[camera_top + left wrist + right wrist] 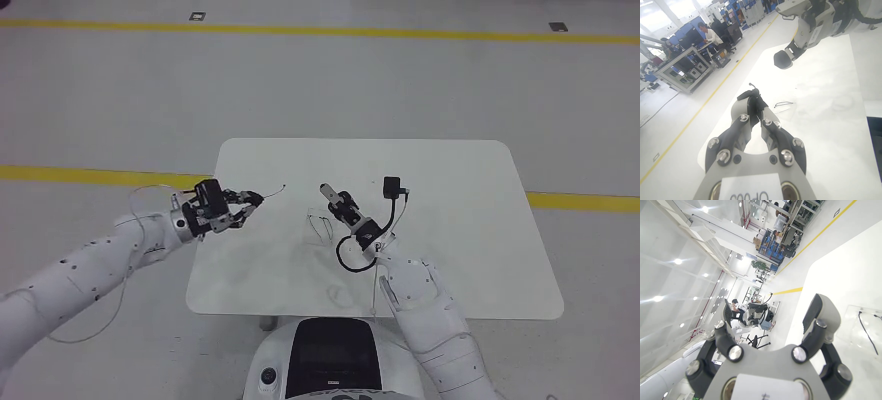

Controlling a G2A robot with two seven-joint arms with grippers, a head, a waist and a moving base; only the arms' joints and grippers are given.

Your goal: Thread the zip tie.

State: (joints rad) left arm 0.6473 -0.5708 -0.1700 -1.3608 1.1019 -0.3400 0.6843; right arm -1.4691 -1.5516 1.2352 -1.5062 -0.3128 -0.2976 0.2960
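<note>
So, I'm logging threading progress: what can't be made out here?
- Left wrist view: zip tie mostly hidden inside the shut left gripper.
- Top view: which end of it sticks out, too small.
- Right wrist view: a loose tie on the table, cut by the edge.

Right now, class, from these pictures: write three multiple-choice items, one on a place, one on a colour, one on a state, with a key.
1. Where do the spare zip ties lie? A. on the floor B. on the table C. on a chair
2. What colour is the zip tie in the left claw? A. black B. yellow C. white
3. How is the right claw? A. shut on a tie B. shut, empty C. open, empty
Key: 1 B, they lie on the white top; 2 A, its dark tail sticks out past the claw; 3 C, it gapes wide with nothing inside.
</note>
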